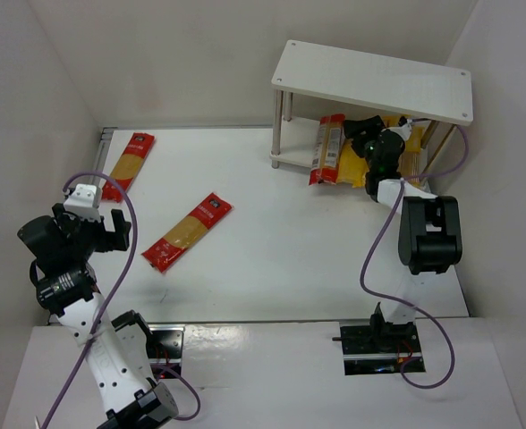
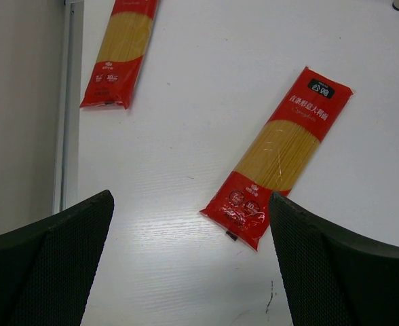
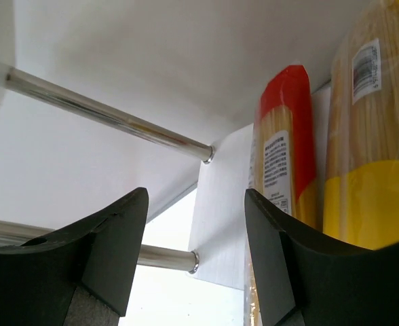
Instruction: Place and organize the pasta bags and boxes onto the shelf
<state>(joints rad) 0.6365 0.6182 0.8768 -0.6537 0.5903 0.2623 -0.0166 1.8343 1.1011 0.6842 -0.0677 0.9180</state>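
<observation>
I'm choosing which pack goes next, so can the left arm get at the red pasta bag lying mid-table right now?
Probably yes. The left gripper is open above the table, and the red pasta bag lies flat just ahead of it, with nothing on top of it or touching it.

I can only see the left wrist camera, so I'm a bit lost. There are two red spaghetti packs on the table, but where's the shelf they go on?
Observer: The shelf stands at the far right corner of the table, well beyond both of your packs.
Operator: Is there any pasta on it?
Observer: Yes. A red-ended spaghetti pack and a yellow pack lie side by side on the lower tier, with their ends sticking out at the front.
Operator: What's the other arm doing?
Observer: The right gripper is reaching in under the top board next to those packs. It is open and holds nothing.
</observation>
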